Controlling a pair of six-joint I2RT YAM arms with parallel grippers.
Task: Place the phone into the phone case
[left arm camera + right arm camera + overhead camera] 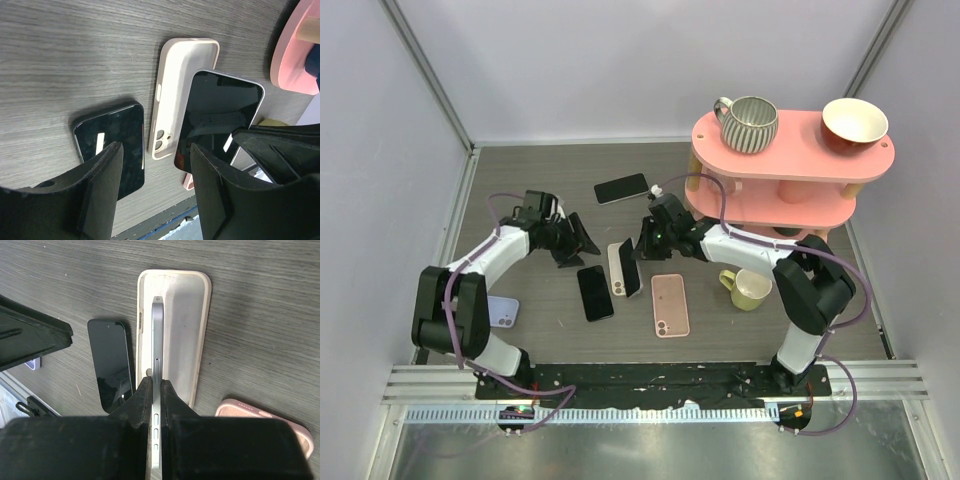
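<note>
The cream phone case [615, 262] lies open side up on the table's middle, also in the left wrist view [175, 85] and the right wrist view [185, 325]. My right gripper [640, 247] [157, 390] is shut on the phone [630, 268], which stands on its long edge inside the case. The phone's dark screen [220, 115] faces the left gripper, and its silver edge [157, 340] faces the right wrist camera. My left gripper [577, 243] [155, 185] is open and empty, just left of the case.
A black phone [595, 292] lies left of the case, a pink phone [670, 304] case to its right, another black phone [621, 188] behind. A lilac phone [502, 312] case lies near left. A yellow mug [750, 288] and a pink shelf [800, 140] stand on the right.
</note>
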